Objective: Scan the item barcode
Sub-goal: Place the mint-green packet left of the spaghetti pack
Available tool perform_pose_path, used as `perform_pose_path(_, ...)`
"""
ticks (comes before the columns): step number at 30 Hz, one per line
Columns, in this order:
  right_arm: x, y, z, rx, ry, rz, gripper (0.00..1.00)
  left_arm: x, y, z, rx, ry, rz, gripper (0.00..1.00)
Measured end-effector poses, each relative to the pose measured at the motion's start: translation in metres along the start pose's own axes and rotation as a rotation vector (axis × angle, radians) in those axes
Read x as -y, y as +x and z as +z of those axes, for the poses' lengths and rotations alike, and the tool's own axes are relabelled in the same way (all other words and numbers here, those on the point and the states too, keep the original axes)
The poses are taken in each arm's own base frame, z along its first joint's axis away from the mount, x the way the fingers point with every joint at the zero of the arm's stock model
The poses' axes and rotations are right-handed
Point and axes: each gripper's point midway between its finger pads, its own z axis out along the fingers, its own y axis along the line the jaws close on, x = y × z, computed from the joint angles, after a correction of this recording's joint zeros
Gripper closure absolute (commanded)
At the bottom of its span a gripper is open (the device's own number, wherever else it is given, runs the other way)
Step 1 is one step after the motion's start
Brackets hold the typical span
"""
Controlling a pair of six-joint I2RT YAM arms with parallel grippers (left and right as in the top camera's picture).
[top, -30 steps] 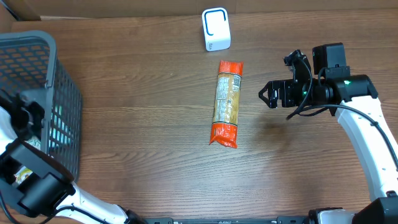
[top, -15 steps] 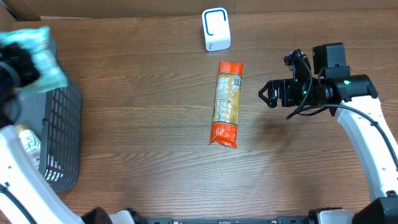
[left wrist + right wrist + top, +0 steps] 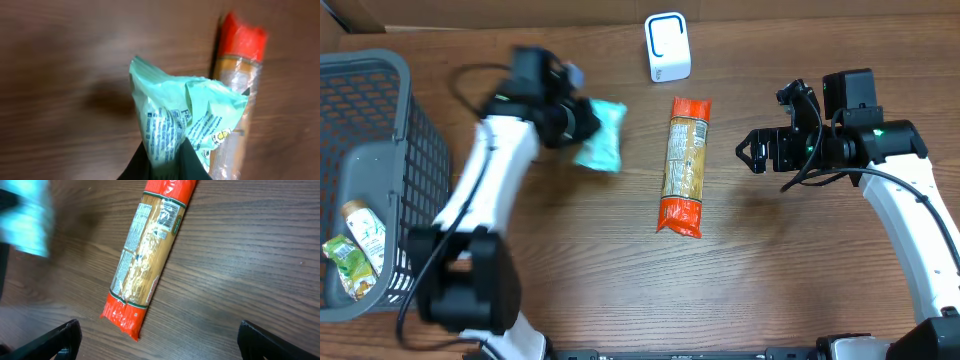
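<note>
The left gripper (image 3: 568, 122) pinches a mint-green packet (image 3: 602, 136), blurred overhead, just left of the orange-ended pasta pack (image 3: 684, 165). Its fingers (image 3: 195, 170) are cut off at the wrist view's lower edge, and the print is blue lettering with small cartoon figures. The right gripper (image 3: 748, 152) stands spread wide, with bare wood between it and the pack; the white scanner (image 3: 667, 47) stands beyond
</note>
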Motion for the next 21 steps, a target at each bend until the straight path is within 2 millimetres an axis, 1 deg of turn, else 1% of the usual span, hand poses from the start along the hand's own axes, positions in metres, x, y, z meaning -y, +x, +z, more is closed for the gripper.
perform_pose_path(2,0.0,0.0,0.0,-0.001,0.0,0.0,0.0,0.001,0.018,0.029,-0.053,0.005,-0.003,0.96)
perform_pose_path(3,0.0,0.0,0.0,-0.002,0.0,0.001,0.0,0.002,0.026,0.041,-0.082,0.006,-0.004,0.91)
perform_pose_path(4,0.0,0.001,0.0,-0.004,0.0,0.002,0.0,0.003,0.033,0.052,-0.108,0.009,-0.007,0.76)
perform_pose_path(6,0.0,0.002,0.0,-0.006,0.0,0.003,0.0,0.005,0.042,0.066,-0.142,0.021,-0.015,0.36)
perform_pose_path(7,0.0,0.002,0.0,-0.007,0.0,0.004,0.0,0.007,0.045,0.07,-0.154,0.032,-0.014,0.21)
perform_pose_path(8,0.0,0.002,0.0,-0.007,0.0,0.003,0.0,0.007,0.046,0.071,-0.158,0.037,-0.015,0.11)
perform_pose_path(9,0.0,0.002,0.0,-0.007,0.0,0.004,0.0,0.008,0.047,0.072,-0.166,0.045,-0.017,0.04)
perform_pose_path(10,0.0,0.002,0.0,-0.007,0.0,0.004,0.0,0.009,0.049,0.07,-0.175,0.05,-0.019,0.01)
perform_pose_path(12,0.0,0.002,0.0,-0.006,0.0,0.003,0.0,0.009,0.052,0.063,-0.209,0.042,-0.033,0.0)
perform_pose_path(14,0.0,0.002,0.0,-0.007,0.0,0.004,0.0,0.009,0.047,0.048,-0.231,0.028,-0.041,0.0)
perform_pose_path(16,0.0,0.002,0.0,-0.007,0.0,0.004,0.0,0.012,0.028,0.021,-0.207,0.02,-0.041,0.0)
perform_pose_path(17,0.0,0.002,0.0,-0.007,0.0,0.004,0.0,0.013,0.013,-0.002,-0.173,0.008,-0.036,0.01)
perform_pose_path(18,0.0,0.002,0.0,-0.007,0.0,0.004,0.0,0.014,0.001,-0.02,-0.138,0.002,-0.032,0.01)
perform_pose_path(20,0.0,0.002,0.0,-0.007,0.0,0.004,0.0,0.015,-0.031,-0.079,-0.017,-0.031,-0.014,0.01)
perform_pose_path(21,0.0,0.002,0.0,-0.006,0.0,0.003,0.0,0.014,-0.043,-0.111,0.048,-0.054,-0.011,0.0)
